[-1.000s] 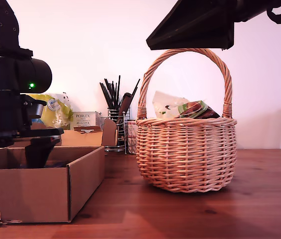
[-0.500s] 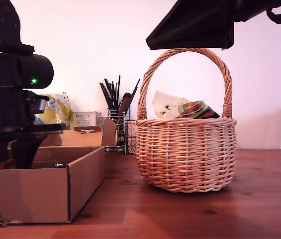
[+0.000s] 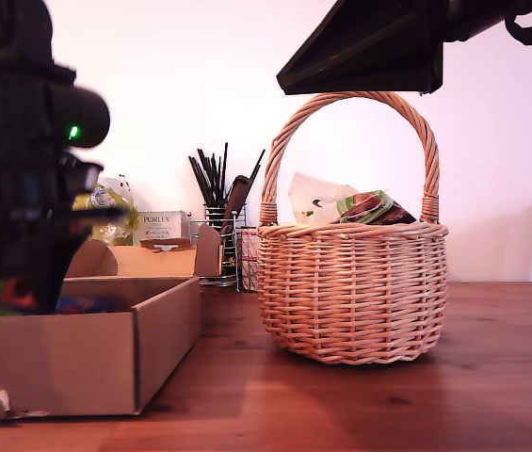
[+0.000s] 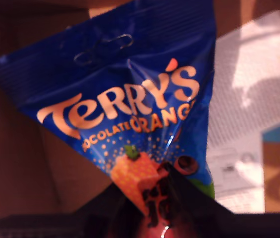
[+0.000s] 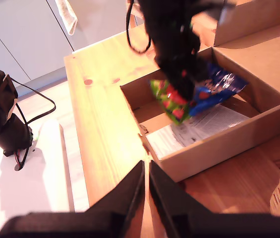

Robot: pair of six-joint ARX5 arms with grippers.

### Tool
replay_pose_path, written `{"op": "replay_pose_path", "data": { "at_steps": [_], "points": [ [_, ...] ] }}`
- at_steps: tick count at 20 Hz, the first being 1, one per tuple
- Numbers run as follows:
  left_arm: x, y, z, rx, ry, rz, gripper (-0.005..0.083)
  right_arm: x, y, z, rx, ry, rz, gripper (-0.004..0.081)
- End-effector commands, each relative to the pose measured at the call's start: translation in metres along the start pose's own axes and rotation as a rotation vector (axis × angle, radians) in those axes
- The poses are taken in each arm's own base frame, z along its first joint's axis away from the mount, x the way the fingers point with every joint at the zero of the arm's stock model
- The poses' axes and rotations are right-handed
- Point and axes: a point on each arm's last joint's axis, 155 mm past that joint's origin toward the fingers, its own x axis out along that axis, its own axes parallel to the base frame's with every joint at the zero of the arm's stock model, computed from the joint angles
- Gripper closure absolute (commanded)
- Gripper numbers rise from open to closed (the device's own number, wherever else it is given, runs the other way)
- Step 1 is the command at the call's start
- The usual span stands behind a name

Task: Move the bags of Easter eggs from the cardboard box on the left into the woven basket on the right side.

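My first gripper (image 4: pixel 155 196) is shut on the lower end of a dark blue Terry's bag (image 4: pixel 130 99), held over the cardboard box (image 3: pixel 77 358) at the exterior view's left. In the second wrist view a green-and-red pouch (image 5: pixel 167 96) hangs beside the blue bag (image 5: pixel 221 82) at the same jaws; whether it is gripped too is unclear. The woven basket (image 3: pixel 352 292) stands at the exterior view's middle right with a few bags (image 3: pixel 360 205) showing above its rim. My second gripper (image 5: pixel 146 186) hovers high up, shut, with nothing in it.
A printed paper sheet (image 5: pixel 194 129) lies on the box floor. Behind the box are a black wire utensil holder (image 3: pixel 218 235), a white Porlex box (image 3: pixel 160 226) and a yellow pack (image 3: pixel 105 202). Wooden table (image 3: pixel 341 405) stretches between box and basket.
The first arm has risen and shifted toward the exterior view's left. Coloured bag edges now show just above the box's rim, where none showed before. The second arm has not moved.
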Motion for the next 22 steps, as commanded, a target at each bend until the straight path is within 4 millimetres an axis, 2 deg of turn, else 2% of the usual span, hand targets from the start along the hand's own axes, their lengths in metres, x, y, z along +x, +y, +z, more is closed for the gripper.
{"op": "replay_pose_path", "data": {
  "at_steps": [1, 6, 14, 18, 22],
  "points": [
    [-0.001, -0.005, 0.000, 0.025, 0.006, -0.017, 0.0720, 0.000, -0.001, 0.002, -0.004, -0.004, 0.001, 0.0783],
    [-0.019, -0.020, -0.001, 0.062, -0.012, -0.100, 0.0720, -0.004, -0.011, 0.000, 0.012, -0.003, -0.031, 0.0783],
    [-0.068, -0.039, 0.015, 0.129, -0.179, -0.207, 0.0720, -0.015, -0.027, 0.002, 0.036, -0.015, -0.081, 0.0783],
    [-0.091, -0.084, 0.011, 0.199, -0.223, -0.383, 0.0720, -0.031, -0.030, -0.001, 0.062, -0.007, -0.117, 0.0783],
    [-0.110, -0.138, 0.002, 0.323, -0.263, -0.524, 0.0720, -0.059, -0.040, -0.010, 0.112, 0.012, -0.216, 0.0783]
  ]
}}
